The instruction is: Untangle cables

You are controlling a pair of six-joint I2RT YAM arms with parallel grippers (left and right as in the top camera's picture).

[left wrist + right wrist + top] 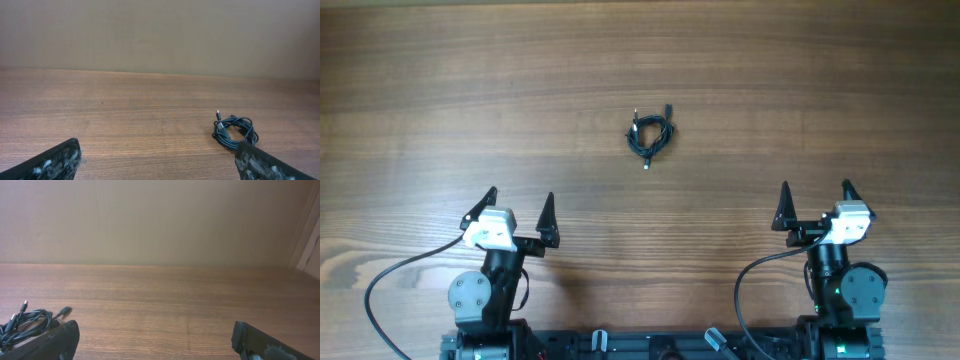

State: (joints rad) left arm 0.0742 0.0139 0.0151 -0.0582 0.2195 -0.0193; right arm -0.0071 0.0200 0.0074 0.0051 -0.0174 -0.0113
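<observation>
The cables lie as one small knotted bundle of thin black cords on the wooden table, near its middle, with small plug ends sticking out. In the left wrist view the cables sit ahead and to the right, partly behind my right fingertip. The right wrist view has the cables at its lower left edge. My left gripper is open near the front left, empty. My right gripper is open near the front right, empty. Both stand well short of the bundle.
Thicker black arm cables curve beside each arm base at the front edge. A plain wall rises behind the table's far edge. A pale door frame shows at far right.
</observation>
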